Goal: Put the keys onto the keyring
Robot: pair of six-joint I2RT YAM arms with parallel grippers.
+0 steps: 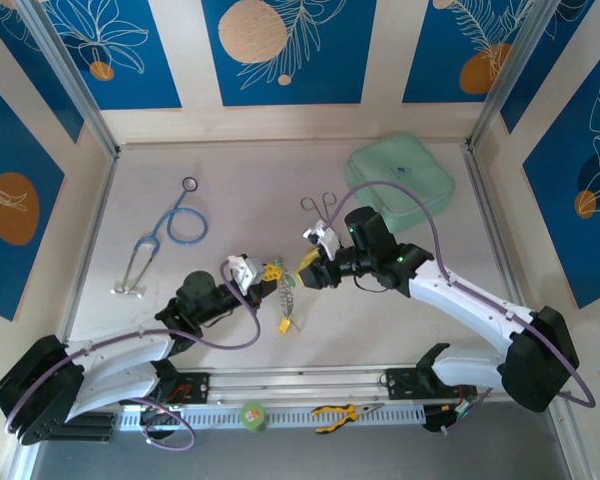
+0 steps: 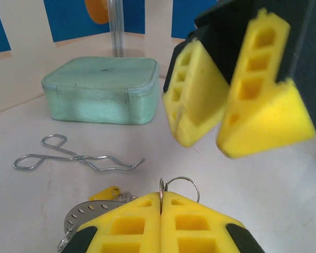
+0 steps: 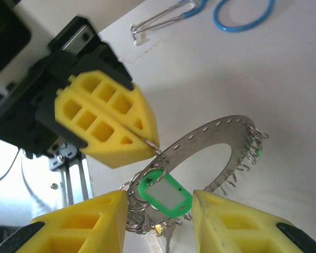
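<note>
Shows the keyring (image 3: 197, 138) at the centre of the right wrist frame: a flat, silvery, perforated metal band, fringed with small wire loops along its right and lower edge. Sits just below centre of the overhead frame, held edge-on over the counter (image 1: 240, 200) between the two grippers. Appears to carry a green key (image 3: 166, 196) at its lower left rim and a yellow key (image 2: 105, 192), visible low in the left wrist frame.

Looks thin, stiff and light, probably slick bare metal that could twist or slide in a loose pinch. Seems best taken flat across the band, on a stretch free of loops, with a pad on each face. Looks much the same for the keys: small, light and free to swing, with the plastic head likely the surest place to hold and the blade left clear.

Shows the left gripper (image 3: 151, 141) clenched on a thin wire loop of the keyring, yellow pads pressed together with only the wire between them, entering from the upper left of the right wrist frame. Shows the left arm stretched low from the lower left of the overhead frame toward the centre.

Shows the right gripper (image 2: 216, 139) released, its pads spread apart either side of the green key, apparently touching neither key nor ring. Shows the right arm arcing from the lower right of the overhead frame up and leftward to the centre.
</note>
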